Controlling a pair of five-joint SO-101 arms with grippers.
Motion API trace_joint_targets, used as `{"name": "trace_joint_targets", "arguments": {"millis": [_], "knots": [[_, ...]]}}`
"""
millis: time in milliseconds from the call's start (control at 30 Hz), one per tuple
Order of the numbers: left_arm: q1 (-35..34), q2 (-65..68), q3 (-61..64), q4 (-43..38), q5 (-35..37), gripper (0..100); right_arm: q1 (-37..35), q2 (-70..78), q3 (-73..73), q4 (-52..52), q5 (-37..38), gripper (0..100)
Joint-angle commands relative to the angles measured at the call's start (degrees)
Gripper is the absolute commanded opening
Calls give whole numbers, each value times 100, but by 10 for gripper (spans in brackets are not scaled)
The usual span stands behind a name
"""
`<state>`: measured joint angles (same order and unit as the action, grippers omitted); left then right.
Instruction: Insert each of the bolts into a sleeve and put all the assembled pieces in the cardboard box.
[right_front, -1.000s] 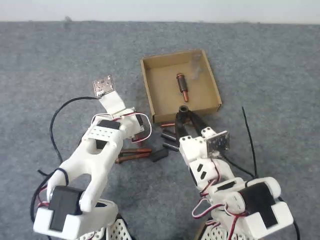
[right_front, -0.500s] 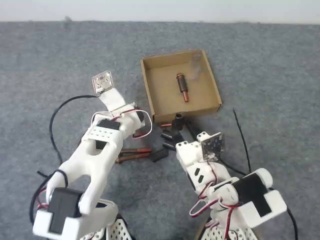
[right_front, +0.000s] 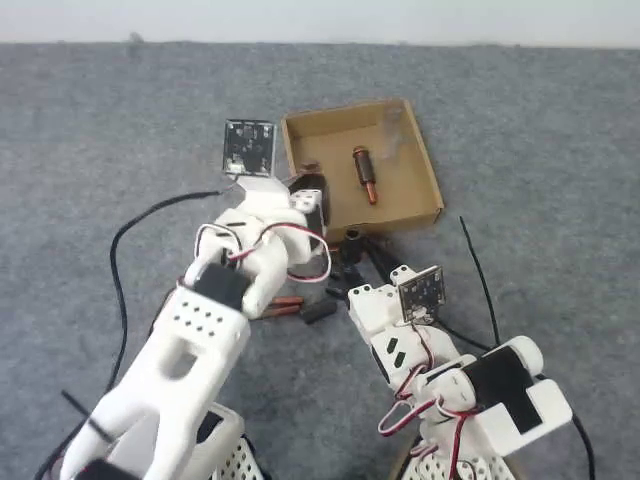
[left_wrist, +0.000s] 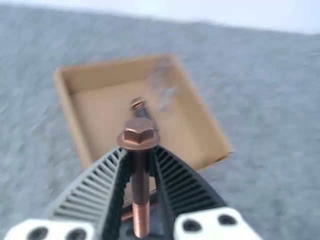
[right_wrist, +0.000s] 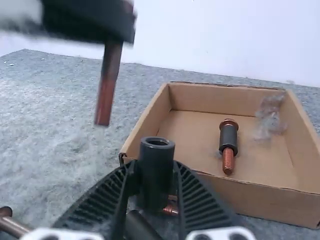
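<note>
Sleeve (right_wrist: 157, 150) stands upright, clamped in the right gripper (right_wrist: 155, 169) just short of the cardboard box (right_wrist: 145, 124). The left gripper (left_wrist: 139, 155) holds a bolt (left_wrist: 140, 210) hanging higher, off to one side. Lowered misaligned, the bolt could hit the sleeve's rim and jam.

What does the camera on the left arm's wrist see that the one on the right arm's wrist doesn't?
Of these two views, the left wrist view gives the left gripper clamped shut on a copper hex-head bolt, with the hexagonal head towards the camera.

The right wrist view gives the right gripper shut on an upright black cylindrical sleeve, open end up.

Both show the bolt, whose shank hangs above the sleeve in the right wrist view. Both also show the brown cardboard box, the assembled bolt-and-sleeve piece lying in it, and the grey carpet.
</note>
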<state>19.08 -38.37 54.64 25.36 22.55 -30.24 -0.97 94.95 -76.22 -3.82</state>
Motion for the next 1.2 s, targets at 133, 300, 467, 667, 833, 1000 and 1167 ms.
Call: {"name": "trace_joint_targets", "arguments": {"millis": [133,300,467,667,833,1000,1167], "knots": [[316,-466,-75,-941,-246,13,-40,-22,70,-13,44,28],[615,-519,31,-923,-273,13,-40,-22,70,-13,53,28],[695,-519,277,-949,-273,13,-48,-22,70,-48,53,28],[686,-475,426,-1090,-273,13,-110,-31,70,-48,53,28],[686,-466,884,-2092,-273,13,-233,-31,114,-57,62,26],[686,-466,1103,-2347,-273,13,-224,-31,114,-57,62,24],[686,-492,1174,-2338,-273,13,-224,-31,123,-57,193,24]]}}
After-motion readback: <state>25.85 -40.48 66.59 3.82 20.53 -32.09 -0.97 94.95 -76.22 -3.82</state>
